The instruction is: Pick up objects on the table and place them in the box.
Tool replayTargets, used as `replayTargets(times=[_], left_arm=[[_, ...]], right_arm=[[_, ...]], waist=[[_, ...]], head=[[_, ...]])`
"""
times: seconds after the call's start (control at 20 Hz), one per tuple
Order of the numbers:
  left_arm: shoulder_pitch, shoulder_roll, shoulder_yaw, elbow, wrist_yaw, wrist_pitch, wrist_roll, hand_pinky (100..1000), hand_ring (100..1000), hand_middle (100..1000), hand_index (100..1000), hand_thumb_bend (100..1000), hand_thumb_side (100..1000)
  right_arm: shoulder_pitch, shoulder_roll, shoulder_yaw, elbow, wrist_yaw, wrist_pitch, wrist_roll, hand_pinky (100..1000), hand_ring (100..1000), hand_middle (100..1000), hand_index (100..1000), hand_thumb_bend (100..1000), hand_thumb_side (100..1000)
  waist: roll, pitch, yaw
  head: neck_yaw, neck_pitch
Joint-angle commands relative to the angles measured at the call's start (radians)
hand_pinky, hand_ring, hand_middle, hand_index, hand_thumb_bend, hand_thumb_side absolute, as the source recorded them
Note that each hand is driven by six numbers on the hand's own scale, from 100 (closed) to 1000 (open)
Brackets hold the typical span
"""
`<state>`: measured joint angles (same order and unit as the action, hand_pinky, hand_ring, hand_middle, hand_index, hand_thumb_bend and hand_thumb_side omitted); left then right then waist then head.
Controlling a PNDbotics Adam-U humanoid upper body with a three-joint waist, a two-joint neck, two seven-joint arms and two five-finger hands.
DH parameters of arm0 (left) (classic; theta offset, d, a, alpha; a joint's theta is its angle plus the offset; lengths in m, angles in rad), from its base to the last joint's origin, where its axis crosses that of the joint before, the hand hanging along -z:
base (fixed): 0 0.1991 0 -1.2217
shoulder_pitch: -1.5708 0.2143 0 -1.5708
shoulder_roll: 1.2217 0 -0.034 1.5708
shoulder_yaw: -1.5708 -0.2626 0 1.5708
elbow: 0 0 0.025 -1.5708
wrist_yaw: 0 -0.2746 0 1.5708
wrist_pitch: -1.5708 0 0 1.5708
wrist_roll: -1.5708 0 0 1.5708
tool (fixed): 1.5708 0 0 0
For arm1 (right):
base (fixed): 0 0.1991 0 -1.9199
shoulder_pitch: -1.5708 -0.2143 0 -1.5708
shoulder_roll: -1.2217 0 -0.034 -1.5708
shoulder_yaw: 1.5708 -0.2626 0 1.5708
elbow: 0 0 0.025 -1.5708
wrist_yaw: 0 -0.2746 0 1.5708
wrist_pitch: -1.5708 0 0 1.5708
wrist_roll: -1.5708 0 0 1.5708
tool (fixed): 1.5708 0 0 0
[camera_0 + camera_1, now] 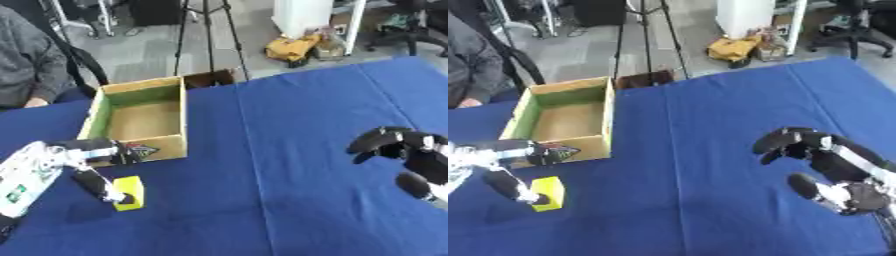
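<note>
An open cardboard box (179,112) with a green inner lining stands at the back left of the blue table. A yellow block (131,192) lies on the cloth in front of the box's middle. My left hand (92,167) reaches in from the lower left. Its thumb touches the block's left side and its long fingers stretch over the box's front wall, apart from the block. My right hand (824,160) hovers over the right side of the table with fingers curled and nothing in it.
The blue table (289,150) spreads wide between the two hands. A person in a grey top (26,60) sits behind the table's far left corner. A tripod (206,35) and a yellow bag (293,49) stand on the floor beyond the far edge.
</note>
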<state>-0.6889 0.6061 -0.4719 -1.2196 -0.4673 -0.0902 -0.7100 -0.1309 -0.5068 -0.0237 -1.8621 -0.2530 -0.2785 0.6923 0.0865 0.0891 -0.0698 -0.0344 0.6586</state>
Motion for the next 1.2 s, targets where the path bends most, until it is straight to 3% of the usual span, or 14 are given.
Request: replayTargets(times=[0.05,0.45,0.85,1.1,1.2], left_arm=[[-0.023,0.025,0.026,-0.023,0.001,0.007,-0.064,823,724,708,881,579,378],[-0.018,0.016,0.049,-0.038,-0.061,0.018,-0.191,821,727,709,878,561,371],[-0.014,0.011,0.053,-0.036,-0.081,0.020,-0.196,813,723,708,875,535,354],[-0.003,-0.015,0.045,-0.014,-0.149,0.033,-0.166,812,723,708,875,531,351],[0.004,-0.023,0.047,-0.002,-0.178,0.028,-0.159,790,708,696,868,489,320]], right_arm=[[-0.007,-0.026,-0.006,-0.009,-0.008,-0.003,0.000,722,804,762,795,319,569],[-0.007,-0.024,-0.007,-0.007,-0.009,-0.002,0.001,722,804,762,795,320,570],[-0.007,-0.023,-0.008,-0.007,-0.008,-0.002,0.000,722,804,762,794,322,570],[-0.008,-0.021,-0.008,-0.007,-0.006,-0.001,0.001,722,804,762,794,322,570],[-0.008,-0.021,-0.008,-0.006,-0.006,-0.001,0.002,722,804,762,794,322,571]], waist=[[-0.005,-0.011,0.001],[-0.005,-0.012,0.002],[-0.005,-0.011,0.002],[-0.005,-0.010,-0.001],[-0.004,-0.009,-0.001]], head=[[-0.002,-0.001],[-0.004,-0.001],[-0.005,-0.001],[-0.007,-0.002],[-0.008,-0.003]])
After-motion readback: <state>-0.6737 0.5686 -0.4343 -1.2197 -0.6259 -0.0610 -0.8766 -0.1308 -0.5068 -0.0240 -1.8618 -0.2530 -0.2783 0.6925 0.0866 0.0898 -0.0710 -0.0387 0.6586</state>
